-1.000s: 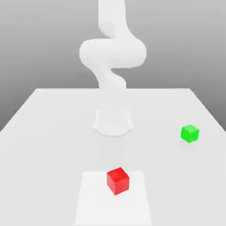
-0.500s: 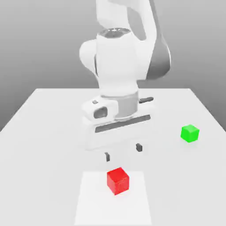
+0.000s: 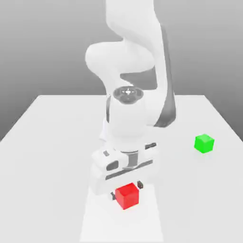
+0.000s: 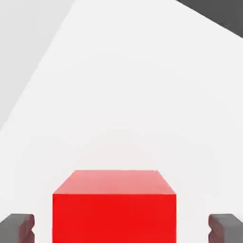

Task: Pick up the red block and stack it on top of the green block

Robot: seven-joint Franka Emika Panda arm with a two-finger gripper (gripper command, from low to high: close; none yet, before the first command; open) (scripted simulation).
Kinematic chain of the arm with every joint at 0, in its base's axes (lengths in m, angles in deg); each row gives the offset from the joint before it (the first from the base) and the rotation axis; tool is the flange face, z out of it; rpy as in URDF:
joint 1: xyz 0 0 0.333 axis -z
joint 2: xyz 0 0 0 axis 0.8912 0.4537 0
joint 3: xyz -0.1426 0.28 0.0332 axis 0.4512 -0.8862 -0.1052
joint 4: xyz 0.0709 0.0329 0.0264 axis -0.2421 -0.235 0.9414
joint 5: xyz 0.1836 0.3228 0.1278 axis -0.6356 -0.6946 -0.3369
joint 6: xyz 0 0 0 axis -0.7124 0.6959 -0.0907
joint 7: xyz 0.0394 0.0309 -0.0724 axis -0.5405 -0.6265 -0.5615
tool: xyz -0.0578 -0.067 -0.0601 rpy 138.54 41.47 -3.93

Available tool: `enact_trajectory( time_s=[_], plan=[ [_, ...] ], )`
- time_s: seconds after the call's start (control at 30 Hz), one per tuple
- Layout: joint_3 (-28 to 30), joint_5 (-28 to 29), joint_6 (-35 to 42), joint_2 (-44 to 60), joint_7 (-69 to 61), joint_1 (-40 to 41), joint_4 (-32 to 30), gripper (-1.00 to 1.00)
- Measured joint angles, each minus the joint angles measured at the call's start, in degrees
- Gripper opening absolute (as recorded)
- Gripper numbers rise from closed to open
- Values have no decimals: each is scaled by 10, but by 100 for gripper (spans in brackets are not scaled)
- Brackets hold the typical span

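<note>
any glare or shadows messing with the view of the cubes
Exterior view: the white arm and pale sheet nearly wash into the bright table, but the red cube and green cube stand out, with barely any shadow; hand view: flat, bright light, the red cube's top and side differ in shade.

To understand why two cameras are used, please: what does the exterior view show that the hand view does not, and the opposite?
Only the exterior view shows the small bright green cube and the white robot arm. Only the hand view shows a dark grey area at a corner of the picture. Both show the small bright red cube between the open fingers of the hand, with gaps beside it, over a white sheet-like patch.
</note>
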Motion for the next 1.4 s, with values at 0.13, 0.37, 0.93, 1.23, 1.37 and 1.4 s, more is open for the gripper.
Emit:
enact_trajectory(
  time_s=[0.13, 0.37, 0.93, 1.23, 1.37, 1.4],
  plan=[
    [0, 1, 1, 0, 1, 0, 0, -100],
    [22, 35, 43, -51, 24, -13, -4, -100],
    [-83, 7, 153, -197, -149, -221, -50, -100],
    [-189, -29, 185, -263, -328, -421, -80, -100],
    [-231, -22, 161, -250, -383, -495, -87, -100],
    [-236, -14, 143, -231, -381, -497, -87, -100]
  ],
)
